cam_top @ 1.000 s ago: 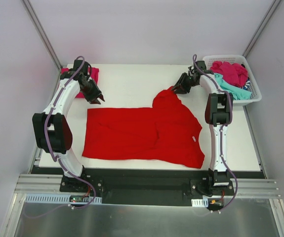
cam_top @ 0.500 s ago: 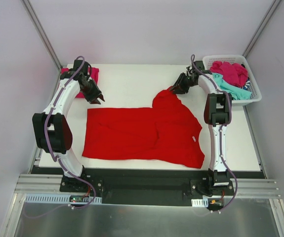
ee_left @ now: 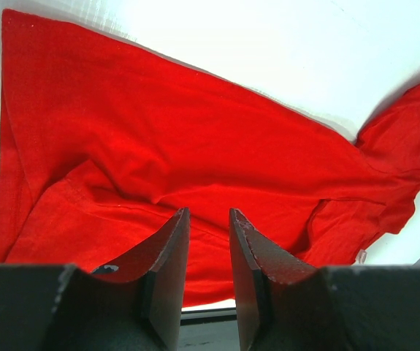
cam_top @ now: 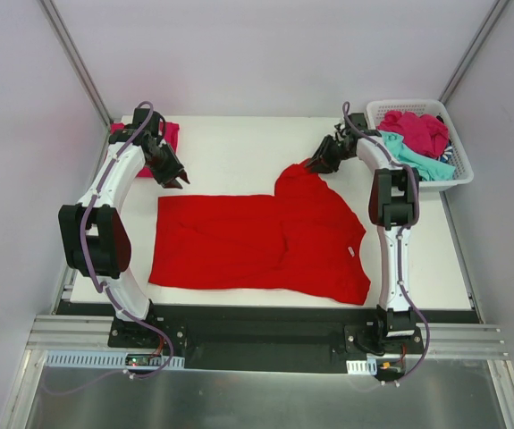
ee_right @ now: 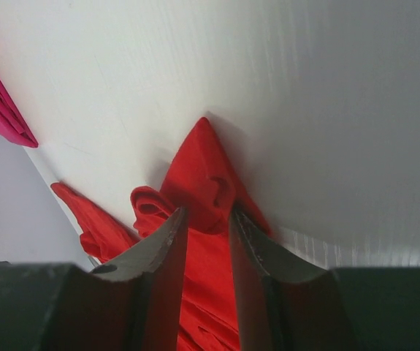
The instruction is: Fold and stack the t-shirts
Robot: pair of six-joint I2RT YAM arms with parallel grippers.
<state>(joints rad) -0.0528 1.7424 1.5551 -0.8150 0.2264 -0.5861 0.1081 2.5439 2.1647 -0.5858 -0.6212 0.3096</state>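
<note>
Grip first: right end effector (ee_right: 208, 213) closed narrow on a pinch of the red t-shirt (ee_right: 204, 170), cloth filling the gap between both fingers and poking out past the tips as a pointed peak. Seemingly a sleeve or shoulder corner, though hard to tell from the bunched folds. Just beyond the peak, bare white tabletop (cam_top: 239, 147). From above, same pinch at the far right corner of the garment, raised into a hump under the tips. Rest of the red t-shirt spread flat across the middle of the tabletop, long side running left to right, near right corner close to the front edge, a fold line down its middle.

Left end effector (ee_left: 208, 213) holding nothing: jaws parted by a narrow slit, poised just beyond the far left corner of the red t-shirt, clear of the cloth. Red fabric visible through the slit, farther off.

Farther out: magenta-pink t-shirt (cam_top: 169, 134) at the far left corner of the tabletop, partly hidden behind the left arm, well apart from the red one. White lattice basket (cam_top: 460, 175) at the far right corner, beside the right arm, with a magenta t-shirt (cam_top: 416, 130) heaped on top and a teal t-shirt (cam_top: 422, 164) draped toward its near left rim.
</note>
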